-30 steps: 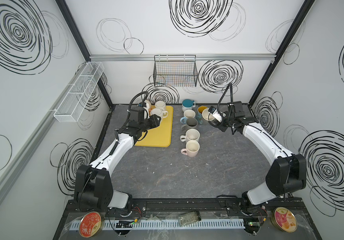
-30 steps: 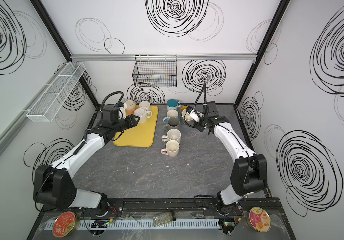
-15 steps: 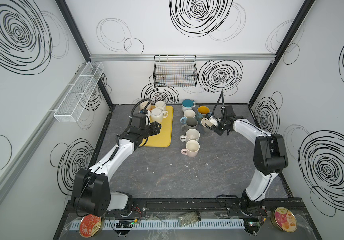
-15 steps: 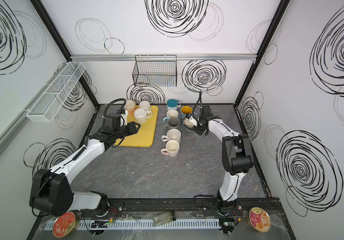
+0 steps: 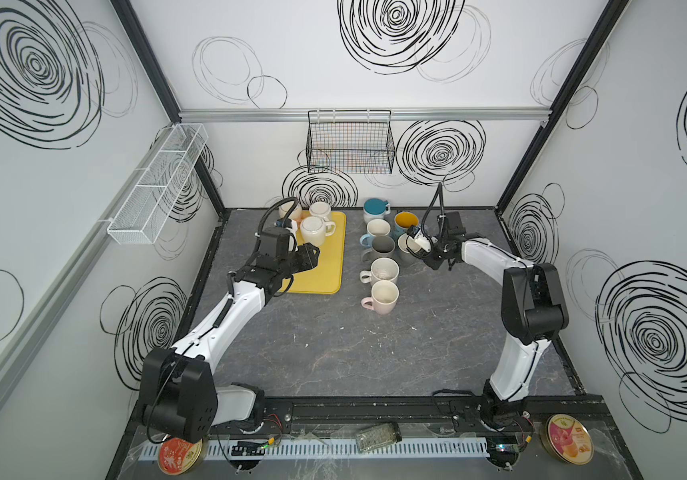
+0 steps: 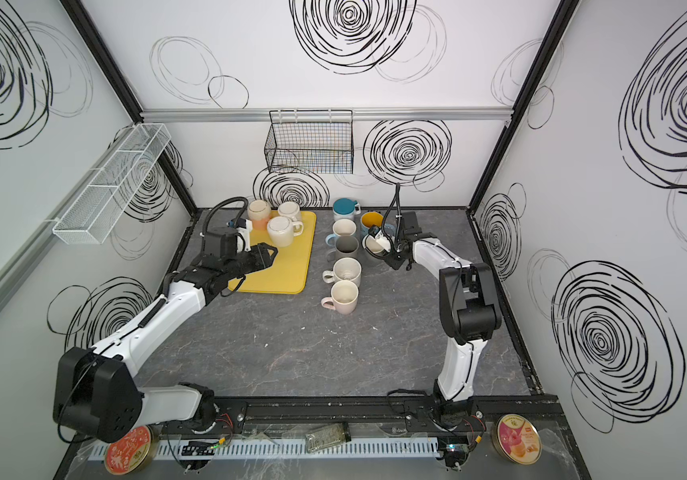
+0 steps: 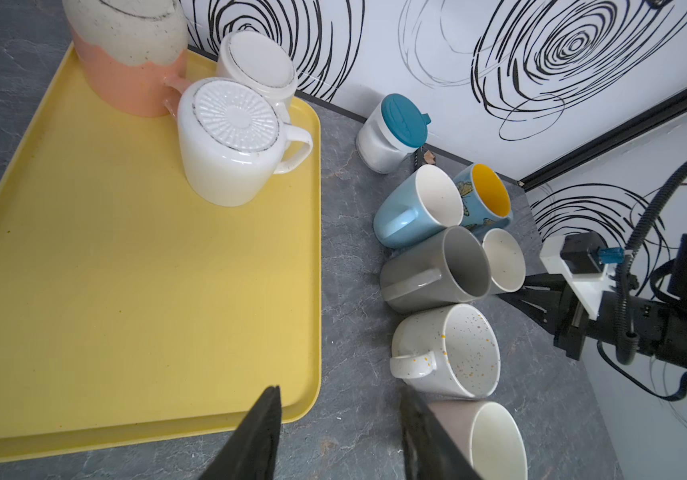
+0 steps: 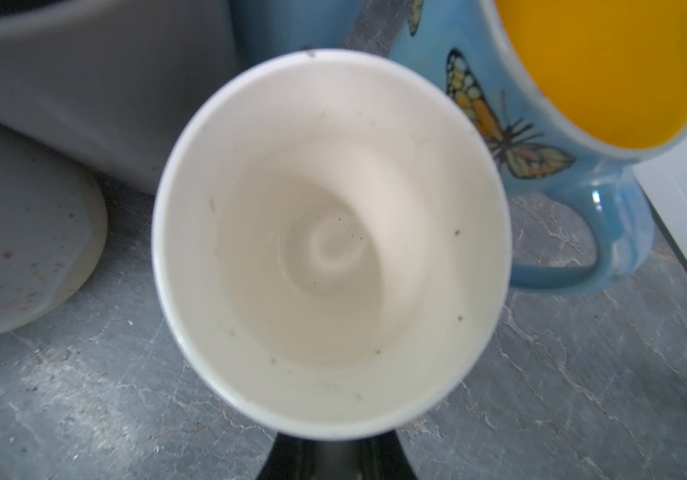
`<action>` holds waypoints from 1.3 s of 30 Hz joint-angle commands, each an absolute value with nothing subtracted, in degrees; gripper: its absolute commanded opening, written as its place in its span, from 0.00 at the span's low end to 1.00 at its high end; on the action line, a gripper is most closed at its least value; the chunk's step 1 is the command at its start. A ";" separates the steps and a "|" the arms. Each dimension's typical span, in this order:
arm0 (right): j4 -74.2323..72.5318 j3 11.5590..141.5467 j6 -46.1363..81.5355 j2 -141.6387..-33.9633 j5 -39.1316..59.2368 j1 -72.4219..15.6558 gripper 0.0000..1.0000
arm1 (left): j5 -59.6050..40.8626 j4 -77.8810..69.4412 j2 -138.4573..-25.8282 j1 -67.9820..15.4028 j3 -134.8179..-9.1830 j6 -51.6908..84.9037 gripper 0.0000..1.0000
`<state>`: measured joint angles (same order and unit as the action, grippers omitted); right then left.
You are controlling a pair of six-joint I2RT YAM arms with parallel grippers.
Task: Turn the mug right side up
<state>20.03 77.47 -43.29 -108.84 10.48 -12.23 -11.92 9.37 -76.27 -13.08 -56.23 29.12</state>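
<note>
left arm (image 5: 246, 299): white shells between black joint housings, black ribbed cable (image 5: 220, 318) clipped along forearm | right arm (image 5: 491, 257): same white-and-black build | wrist hose (image 5: 269, 212): black, corrugated | camera bracket (image 7: 583, 278): white, blue plug (image 7: 609, 253) fitted | left gripper (image 7: 339, 392): black, tapered

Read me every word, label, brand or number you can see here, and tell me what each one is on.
No text here is legible.
Red tin: lid print, too blurred to read.
Pink tin: lid lettering, too small to read.
Butterfly mug: pictures only, no words.
White mug: plain, no print.
</note>
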 commanded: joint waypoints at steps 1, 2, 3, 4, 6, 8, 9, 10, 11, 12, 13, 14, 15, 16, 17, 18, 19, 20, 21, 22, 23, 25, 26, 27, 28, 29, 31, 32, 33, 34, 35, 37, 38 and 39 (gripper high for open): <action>19.30 80.81 -43.15 -110.13 14.57 -12.22 0.11 | -11.57 7.76 -76.78 -13.01 -56.12 28.85 0.50; 20.39 81.81 -43.15 -110.71 14.15 -12.22 0.21 | -11.43 7.75 -76.86 -12.96 -55.95 28.83 0.50; 21.57 82.93 -42.90 -111.30 13.75 -12.19 0.29 | -11.34 7.56 -76.82 -13.01 -55.69 28.77 0.50; 22.62 83.94 -42.58 -111.60 13.30 -12.30 0.34 | -11.34 7.35 -76.80 -13.00 -55.43 28.74 0.50; 23.77 85.23 -41.86 -111.54 12.08 -12.28 0.39 | -11.47 6.77 -77.13 -12.74 -55.11 28.76 0.50; 23.96 85.27 -41.82 -110.58 10.82 -12.39 0.42 | -11.87 7.11 -78.01 -12.40 -55.73 28.33 0.50; 23.87 85.25 -41.83 -109.88 9.95 -12.51 0.44 | -11.87 7.90 -78.65 -12.26 -56.47 27.87 0.51; 23.84 85.05 -41.81 -109.25 9.08 -12.69 0.45 | -11.66 8.81 -79.17 -12.16 -57.32 27.33 0.50; 23.94 84.85 -41.92 -108.40 8.27 -12.74 0.46 | -11.20 9.99 -79.82 -12.09 -58.38 26.70 0.51; 23.90 84.70 -41.92 -107.56 7.63 -12.84 0.46 | -10.51 11.05 -80.51 -12.04 -59.58 26.17 0.51; 24.01 84.51 -42.01 -106.88 7.29 -12.83 0.47 | -9.96 11.90 -81.00 -11.96 -60.64 25.66 0.51; 24.15 84.29 -42.01 -106.05 7.05 -12.92 0.48 | -9.40 12.65 -81.65 -11.91 -61.83 25.18 0.52; 24.30 84.12 -42.01 -105.21 6.78 -12.94 0.47 | -8.71 13.49 -82.31 -11.87 -63.04 24.69 0.52; 24.45 84.07 -42.01 -104.34 6.61 -13.05 0.48 | -7.76 14.14 -82.96 -11.87 -64.28 24.52 0.52; 24.65 83.94 -41.93 -103.41 6.51 -13.07 0.48 | -6.56 14.72 -83.82 -11.87 -65.82 23.82 0.53; 24.63 83.81 -41.67 -102.60 6.50 -13.16 0.48 | -5.50 14.90 -84.87 -11.82 -67.25 22.48 0.53; 24.57 83.74 -41.30 -101.74 6.66 -13.26 0.48 | -4.42 14.62 -85.80 -11.78 -68.34 21.89 0.54; 24.43 83.76 -40.86 -100.90 6.85 -13.27 0.49 | -3.08 13.61 -86.90 -11.69 -69.29 21.18 0.55; 24.61 83.86 -40.39 -100.25 7.15 -13.35 0.49 | -1.79 12.19 -88.11 -11.68 -69.80 20.56 0.56; 24.61 83.96 -39.90 -99.50 7.34 -13.44 0.50 | -0.60 10.93 -89.23 -11.52 -70.23 20.12 0.57; 24.37 83.91 -39.27 -98.72 7.87 -13.50 0.50 | 0.50 9.64 -90.83 -11.35 -70.97 19.75 0.58; 22.83 83.17 -37.94 -97.20 9.62 -13.67 0.51 | 1.90 7.90 -94.52 -10.71 -73.66 18.69 0.60; 20.97 82.08 -36.59 -96.27 10.76 -13.79 0.51 | 1.87 7.46 -96.87 -10.27 -75.79 18.36 0.60; 18.51 80.87 -34.22 -95.39 11.45 -14.11 0.53 | 1.31 7.16 -99.20 -9.73 -78.11 18.09 0.60; 16.26 80.06 -31.17 -94.88 12.11 -14.50 0.54 | 0.77 7.01 -101.35 -9.29 -79.97 17.72 0.60; 14.29 79.24 -27.81 -94.41 13.77 -14.84 0.55 | 0.30 7.46 -103.67 -8.85 -82.30 17.36 0.60; 10.44 78.00 -21.04 -94.12 18.02 -15.50 0.55 | -1.00 8.33 -107.29 -8.25 -86.15 17.05 0.59; 7.93 76.95 -17.98 -94.04 20.74 -15.71 0.55 | -1.37 8.31 -108.97 -8.00 -87.75 16.73 0.58; 4.76 75.55 -15.41 -94.20 23.57 -15.88 0.55 | -1.47 8.03 -110.45 -7.78 -89.18 16.36 0.58; 2.33 74.44 -13.58 -94.36 25.18 -16.27 0.55 | -1.64 7.85 -111.82 -7.59 -90.39 16.05 0.58; 0.54 73.76 -11.49 -94.74 25.35 -16.98 0.55 | -2.31 7.77 -113.58 -7.32 -91.92 16.06 0.58; -0.27 74.34 -9.76 -96.14 24.55 -18.79 0.54 | -4.97 8.57 -117.06 -6.73 -95.91 16.50 0.58; 0.73 75.59 -10.06 -97.29 24.05 -20.01 0.54 | -6.22 9.71 -119.08 -6.63 -98.56 16.54 0.59; 2.14 77.26 -10.56 -98.50 23.40 -21.34 0.54 | -6.58 11.08 -120.98 -6.67 -100.97 16.31 0.59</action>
<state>5.30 74.85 -15.11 -96.47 21.08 -18.37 -3.38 10.66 -117.54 -7.16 -95.07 17.82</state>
